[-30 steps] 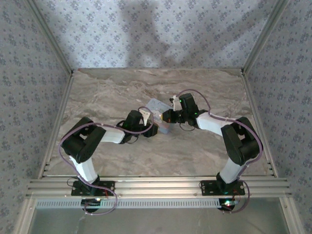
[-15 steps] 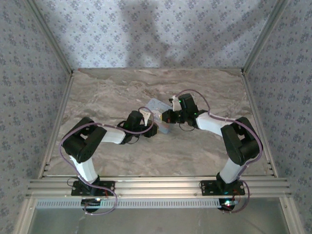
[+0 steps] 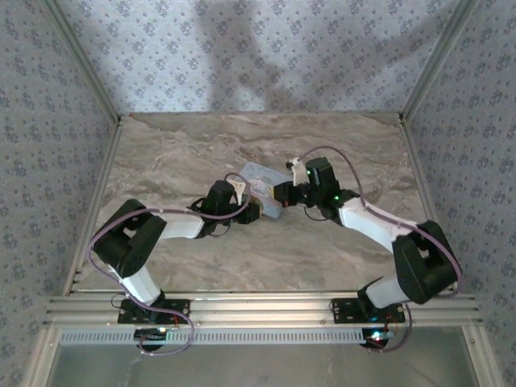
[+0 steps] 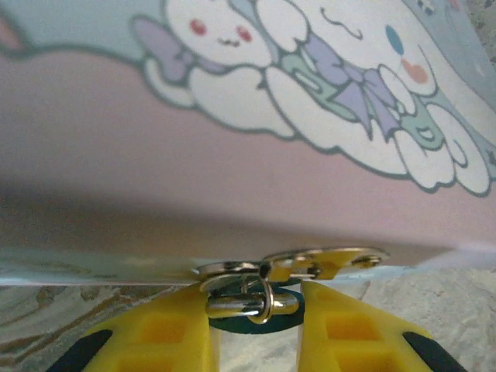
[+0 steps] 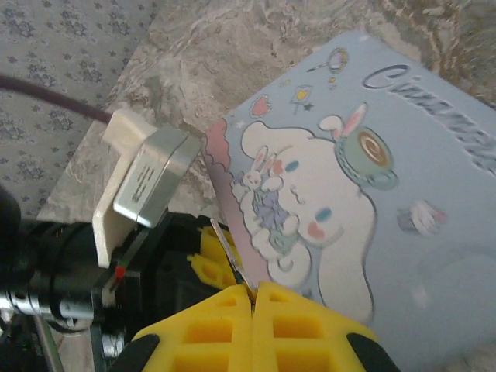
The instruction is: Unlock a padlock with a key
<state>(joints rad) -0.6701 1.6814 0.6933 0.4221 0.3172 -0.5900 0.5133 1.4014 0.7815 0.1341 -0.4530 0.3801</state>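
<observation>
The light-blue tin (image 4: 232,178) with the white cartoon figure has a metal hasp (image 4: 325,260) on its front edge. From that hasp hangs the tiny padlock (image 4: 260,323), teal body under a silver shackle. My left gripper (image 4: 254,306) is shut on the padlock, its yellow fingers (image 4: 167,337) pressing both sides. The silver-grey key (image 5: 230,252) shows edge-on as a thin blade. It sticks out of my right gripper (image 5: 253,288), which is shut on it, and points along the tin's (image 5: 372,232) edge towards the left fingers (image 5: 208,262). From above, both grippers (image 3: 256,211) (image 3: 279,193) meet at the tin (image 3: 260,179).
The tin lies mid-table on the marble-patterned tabletop (image 3: 201,145). Patterned walls enclose the back and both sides. The left wrist's silver camera block (image 5: 151,182) sits close beside the key's path. An aluminium rail (image 3: 258,310) runs along the near edge.
The right arm's elbow has swung out to the right and nearer, while its gripper stayed at the tin. The left arm's elbow has shifted slightly left.
</observation>
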